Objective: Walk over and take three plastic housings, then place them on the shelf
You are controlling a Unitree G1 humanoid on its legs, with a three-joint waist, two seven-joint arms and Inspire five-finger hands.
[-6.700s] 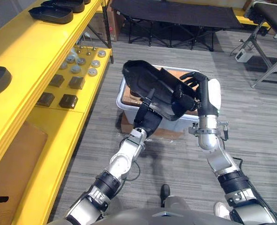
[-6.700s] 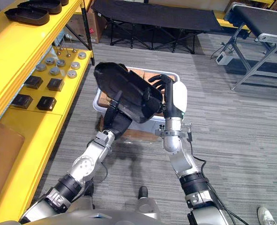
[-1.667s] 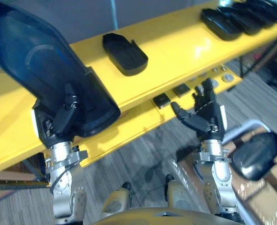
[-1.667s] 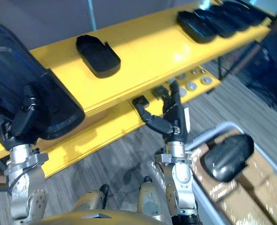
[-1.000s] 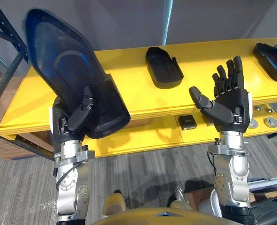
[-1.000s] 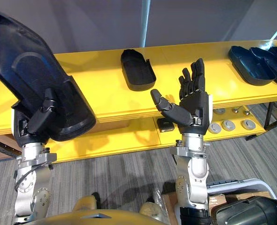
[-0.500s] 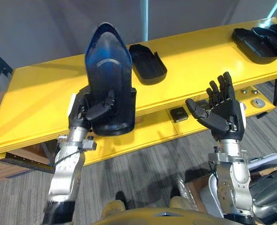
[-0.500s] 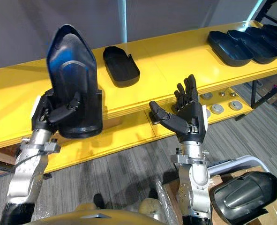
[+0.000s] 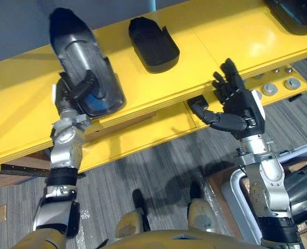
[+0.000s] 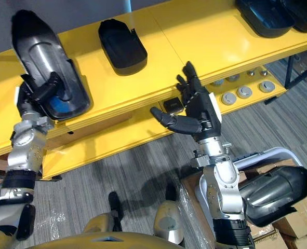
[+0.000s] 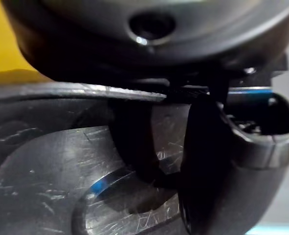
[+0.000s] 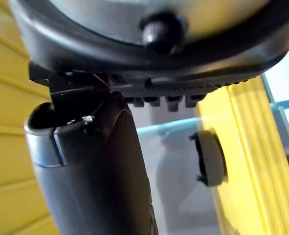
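My left hand (image 9: 74,97) is shut on the near end of a long black plastic housing (image 9: 75,54), thumb inside its hollow. The housing lies hollow side up, low over the front of the yellow shelf (image 9: 221,36); whether it rests on the shelf I cannot tell. The left wrist view shows its scratched inner face (image 11: 46,166) under my thumb. A second housing (image 9: 153,44) sits on the shelf to the right of it. My right hand (image 9: 241,106) hangs open and empty in front of the shelf's edge.
Further housings (image 10: 267,15) lie at the shelf's far right. The lower shelf carries a small black block (image 10: 171,105) and silver discs (image 10: 236,93). At lower right a pale bin (image 10: 205,187) holds another housing (image 10: 272,194) on cardboard boxes.
My left hand has tipped the housing from upright down toward the shelf and moved it left. The right hand has opened; the camera has shifted.
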